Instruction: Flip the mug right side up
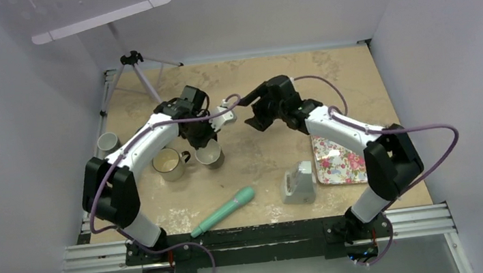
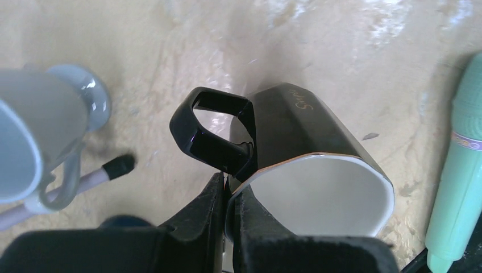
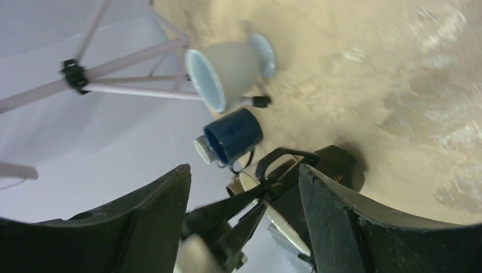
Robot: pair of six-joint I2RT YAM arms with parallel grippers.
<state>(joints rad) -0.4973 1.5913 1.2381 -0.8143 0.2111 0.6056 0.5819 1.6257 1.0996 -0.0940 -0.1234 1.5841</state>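
Mug (image 2: 307,131), black and faceted with a white inside, sits left of the table's (image 1: 356,82) centre, about midway between the back and front edges. Its mouth faces up toward the left wrist camera and its black handle (image 2: 213,133) points away from the mint-green wand (image 1: 225,211). We cannot tell whether its base rests on the table or hangs just above it.

We see the left gripper (image 2: 228,185) clamped on the mug's rim right beside the handle, one finger inside the mouth and one outside.

The right gripper (image 1: 251,122) hovers just to the right of the left one, toward the back of the table. Its fingers (image 3: 335,227) are spread wide with nothing between them, and they frame the held mug from the side.

A cream mug (image 1: 168,164) stands mouth up just left of the black one, close but apart. In the right wrist view we also make out a dark blue mug (image 3: 233,136) and a pale footed cup (image 3: 227,71) beyond it, beside a tripod (image 1: 135,66) at the back left corner.

The wand lies near the front edge. A pale grey holder (image 1: 299,183) stands to its right, with a floral tray (image 1: 337,160) next to it by the right edge.
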